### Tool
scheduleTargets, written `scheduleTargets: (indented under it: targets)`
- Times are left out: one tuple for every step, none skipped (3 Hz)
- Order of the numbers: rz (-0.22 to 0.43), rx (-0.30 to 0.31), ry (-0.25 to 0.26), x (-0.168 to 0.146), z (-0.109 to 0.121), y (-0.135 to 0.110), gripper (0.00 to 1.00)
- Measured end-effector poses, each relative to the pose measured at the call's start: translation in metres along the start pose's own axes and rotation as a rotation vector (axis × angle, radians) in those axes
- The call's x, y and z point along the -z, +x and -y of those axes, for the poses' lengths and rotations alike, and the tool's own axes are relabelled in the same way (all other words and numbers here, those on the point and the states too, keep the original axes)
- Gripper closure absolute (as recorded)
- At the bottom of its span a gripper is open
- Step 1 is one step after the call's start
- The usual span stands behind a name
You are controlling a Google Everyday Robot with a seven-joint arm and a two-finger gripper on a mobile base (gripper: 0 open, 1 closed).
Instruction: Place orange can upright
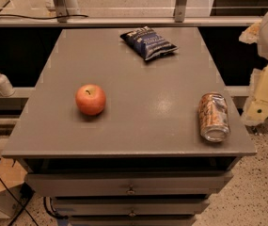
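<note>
On the Grey Top, a Can Lies Waiting

Right in front of me stands a big grey cabinet (138, 79) with drawers below. Off its right side is the robot's pale arm. Its gripper (264, 98) sits out past the edge, near the can but not touching it. The gripper is spread wide open. At the back of the top lies a dark blue chip bag (148, 43). Near the front right corner lies the orange can (213, 117), flat on its side, with one silver end facing the front. Over on the left sits a red apple (90, 99), well apart from the can.

I think the job has not really started, as the can is not held yet. Next, the gripper needs to come in over the right edge, take the can around its middle and tip it up onto one end.

The can is close to the right edge and the front edge, so a bump could roll it off. Lots of bare top lies between it and the apple, a good spot to stand it.
</note>
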State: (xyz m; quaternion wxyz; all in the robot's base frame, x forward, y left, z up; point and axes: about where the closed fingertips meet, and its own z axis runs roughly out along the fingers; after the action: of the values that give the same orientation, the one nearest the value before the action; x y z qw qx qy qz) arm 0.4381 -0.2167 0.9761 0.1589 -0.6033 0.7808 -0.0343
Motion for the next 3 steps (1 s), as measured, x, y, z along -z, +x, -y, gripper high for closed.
scheduleTargets:
  targets:
    - [0.008,-0.007,0.001,0.000,0.001,-0.001,0.00]
    - [0.022,-0.073,-0.044,-0.017,0.005,0.001,0.00]
    - [0.050,-0.197,-0.114,-0.046,0.015,0.002,0.00]
